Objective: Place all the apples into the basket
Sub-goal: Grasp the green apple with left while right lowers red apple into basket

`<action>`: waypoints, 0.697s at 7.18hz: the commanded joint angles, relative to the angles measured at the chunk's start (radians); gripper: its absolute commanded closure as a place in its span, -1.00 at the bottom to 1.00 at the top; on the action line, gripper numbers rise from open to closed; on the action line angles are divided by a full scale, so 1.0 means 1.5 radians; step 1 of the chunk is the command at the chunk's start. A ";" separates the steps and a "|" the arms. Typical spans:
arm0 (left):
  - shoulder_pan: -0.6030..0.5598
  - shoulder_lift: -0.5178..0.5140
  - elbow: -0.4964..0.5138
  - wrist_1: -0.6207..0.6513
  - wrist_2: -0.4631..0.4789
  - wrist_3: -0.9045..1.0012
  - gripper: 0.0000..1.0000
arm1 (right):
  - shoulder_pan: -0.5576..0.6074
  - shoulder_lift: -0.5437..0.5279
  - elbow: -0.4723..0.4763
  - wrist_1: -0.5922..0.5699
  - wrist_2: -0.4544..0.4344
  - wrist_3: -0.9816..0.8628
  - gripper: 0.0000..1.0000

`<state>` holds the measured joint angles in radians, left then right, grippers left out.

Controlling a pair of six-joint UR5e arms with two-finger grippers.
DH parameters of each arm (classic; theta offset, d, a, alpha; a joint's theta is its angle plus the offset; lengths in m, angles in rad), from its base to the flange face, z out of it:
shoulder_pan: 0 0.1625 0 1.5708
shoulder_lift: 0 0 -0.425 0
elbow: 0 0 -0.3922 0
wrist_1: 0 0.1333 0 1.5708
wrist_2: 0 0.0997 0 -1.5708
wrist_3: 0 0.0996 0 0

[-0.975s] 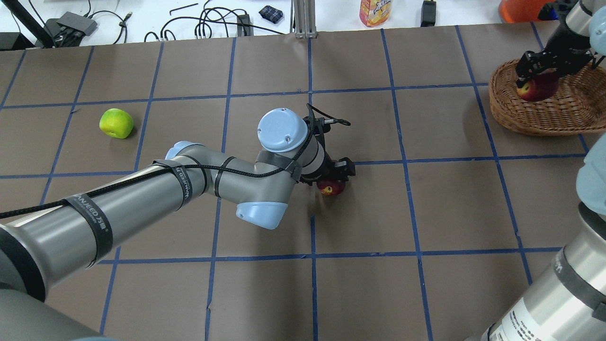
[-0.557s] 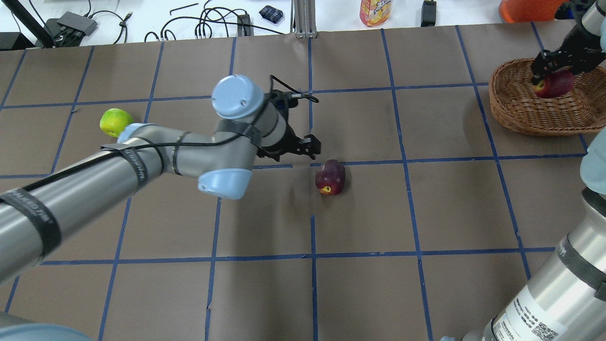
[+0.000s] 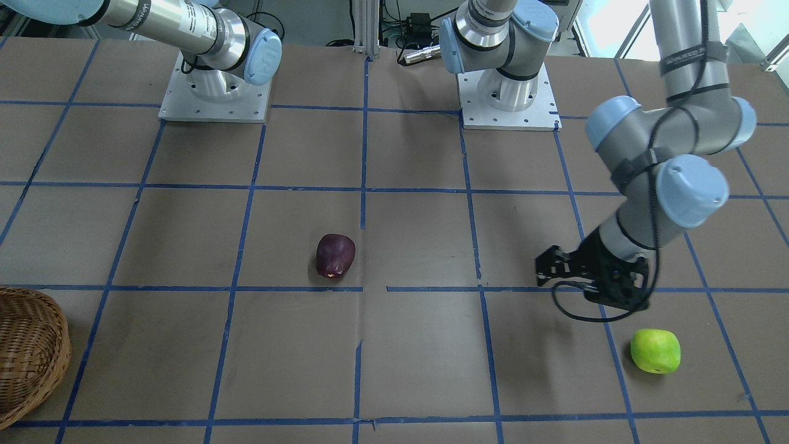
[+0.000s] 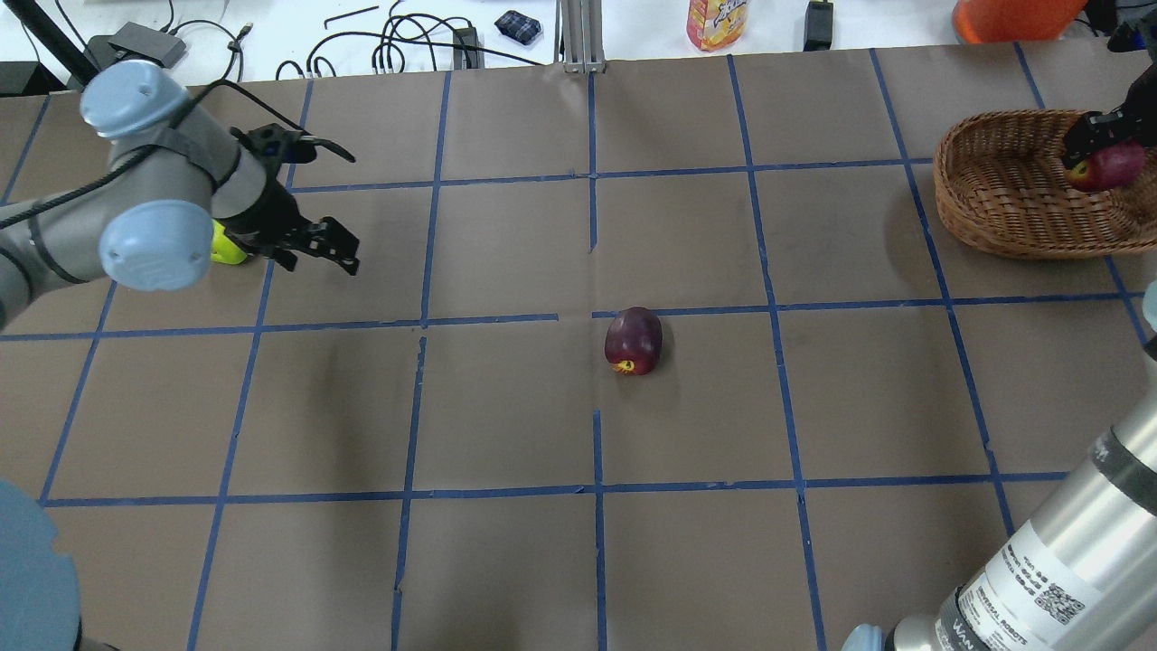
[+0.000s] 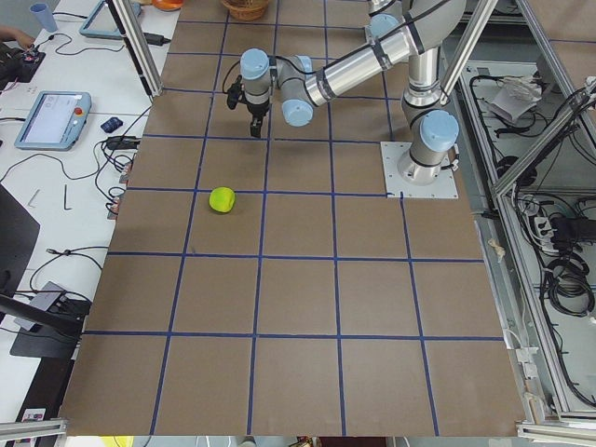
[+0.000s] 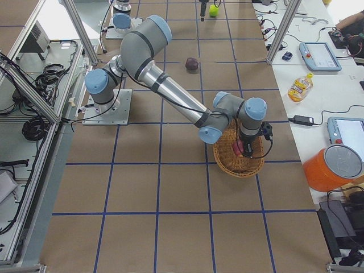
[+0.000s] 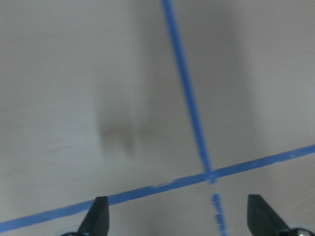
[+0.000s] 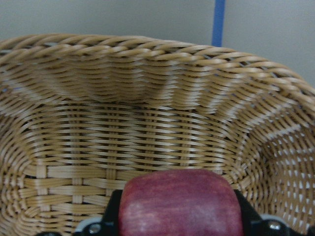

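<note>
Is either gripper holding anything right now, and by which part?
The right gripper holds the red apple by its two sides, over the basket. The left gripper is open and empty; the green apple lies apart from it.

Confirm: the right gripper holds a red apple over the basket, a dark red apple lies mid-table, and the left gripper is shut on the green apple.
One error: the left gripper is open and empty. The left wrist view shows its jaws apart with nothing between; the front-facing view shows the green apple lying free, apart from it. The rest stands.
</note>
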<state>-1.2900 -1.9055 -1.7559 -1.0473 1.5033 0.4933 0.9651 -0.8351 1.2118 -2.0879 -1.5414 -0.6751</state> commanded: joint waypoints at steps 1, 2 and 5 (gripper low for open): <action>0.040 -0.077 0.130 -0.030 0.149 0.131 -1.00 | -0.025 0.019 -0.020 -0.009 0.018 -0.023 0.70; 0.043 -0.113 0.167 -0.026 0.151 0.174 -1.00 | -0.026 0.020 -0.022 -0.064 0.027 -0.020 -0.09; 0.048 -0.183 0.216 -0.023 0.128 0.186 -1.00 | -0.029 0.017 -0.017 -0.041 0.042 -0.037 -0.39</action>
<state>-1.2207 -2.1406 -1.4494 -1.0850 1.7157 0.7618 0.9231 -0.8074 1.1878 -2.1813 -1.4804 -0.7239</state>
